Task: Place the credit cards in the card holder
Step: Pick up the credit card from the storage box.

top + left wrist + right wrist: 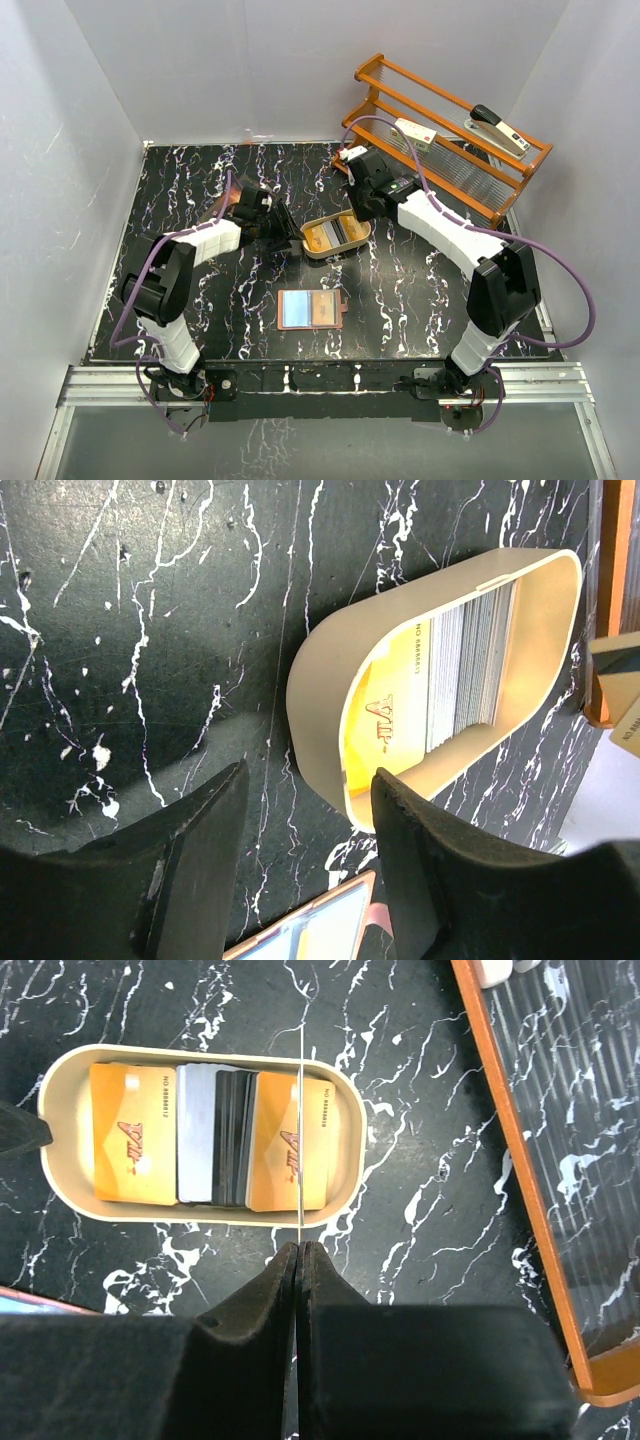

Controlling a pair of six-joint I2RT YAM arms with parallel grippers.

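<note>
The right fingers (pixel 300 1260) are pressed together and pinch one credit card (pixel 300 1130), seen edge-on above the tan tin (pixel 60 1160), where the other credit cards (pixel 215 1135) lie stacked. The left fingers (pixel 395 810) are spread and empty, just beside the tin's end. The card holder (pixel 310 310) lies open and flat on the desk (pixel 200 180), nearer the arm bases than the tin, its long axis left to right. I judge the left arm slightly nearer to it. Nothing stands between. The wooden rack (pixel 450 150) with a stapler (pixel 497 128) is well apart.
</note>
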